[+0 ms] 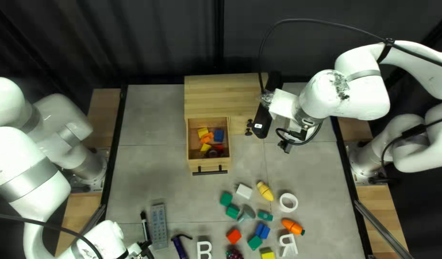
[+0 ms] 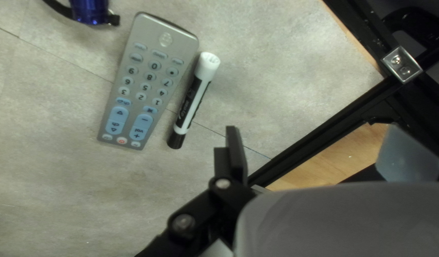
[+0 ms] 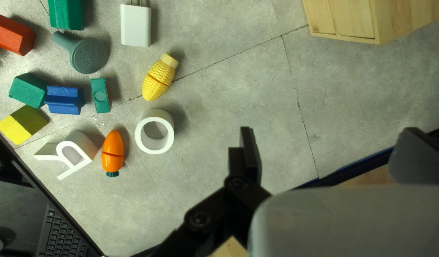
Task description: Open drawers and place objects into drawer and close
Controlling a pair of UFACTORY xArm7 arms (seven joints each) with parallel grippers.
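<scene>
Ok so the left gripper [image 1: 143, 248] and right gripper [image 1: 285, 147] both have fingers spread wide. Light wooden drawer [image 1: 197, 165] is pulled out, small colourful blocks [image 1: 219, 135] inside, and a black-and-white marker [image 2: 193, 102] lies near the left one.

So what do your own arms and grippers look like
My left arm and right arm have rounded white shells, grey bands and a black cable each; the right shell also has dark speckled scuffs. My left gripper and right gripper look black, with jointed, bolted links and flat, slim fingers.
</scene>
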